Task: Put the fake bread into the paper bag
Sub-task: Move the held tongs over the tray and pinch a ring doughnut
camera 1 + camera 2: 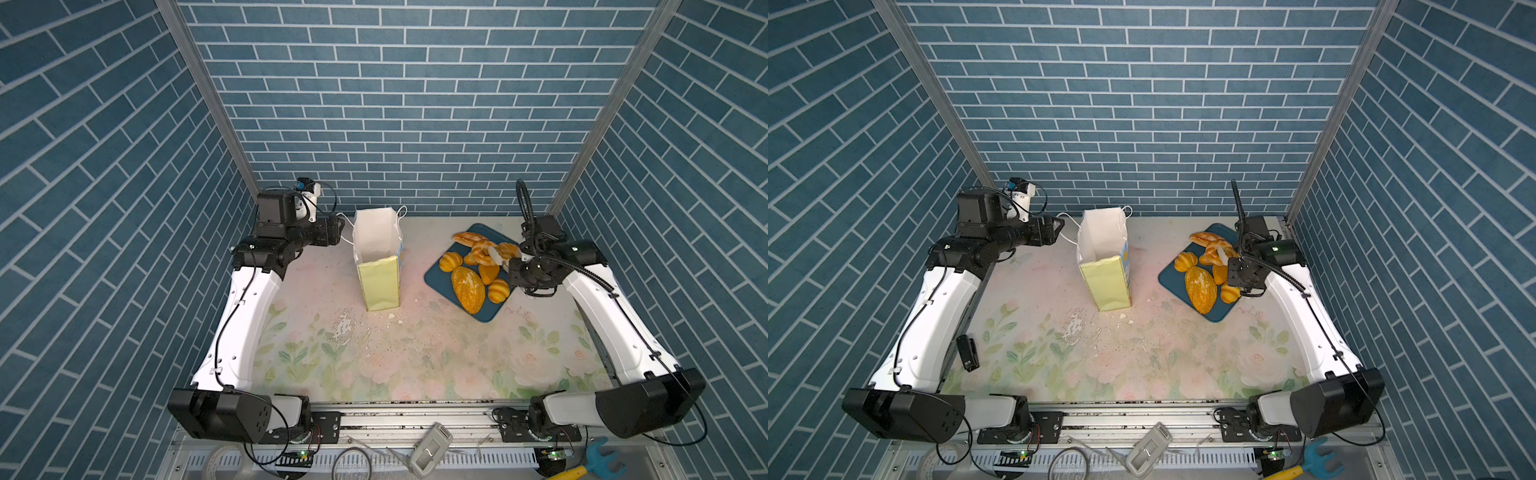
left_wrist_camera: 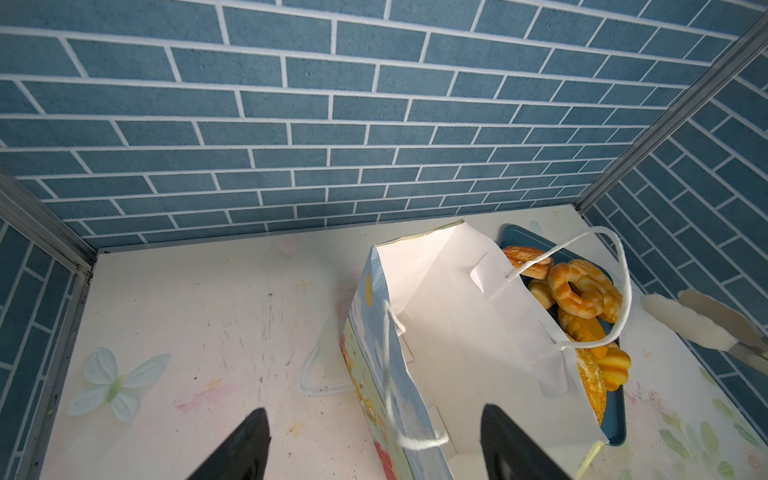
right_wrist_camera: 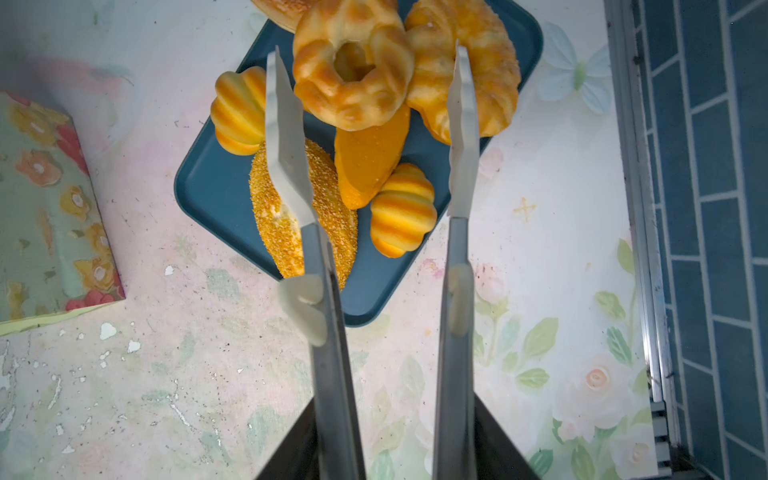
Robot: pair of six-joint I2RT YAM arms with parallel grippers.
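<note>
On the tray (image 1: 483,314) beside the upright paper bag (image 1: 379,282) lies the fake bread (image 1: 467,289); the wrist views show the right gripper (image 3: 395,428) clasping tongs (image 3: 291,166) whose tips flank a ring-shaped bread (image 3: 374,104), and the left gripper (image 2: 374,411) spread wide and empty.

Bright, even light, soft shadows (the brick walls (image 1: 104,187) bow toward the edges), wrist-view foregrounds blurred.

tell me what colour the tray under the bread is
Dark teal-blue; the tray shows best in the right wrist view.
</note>
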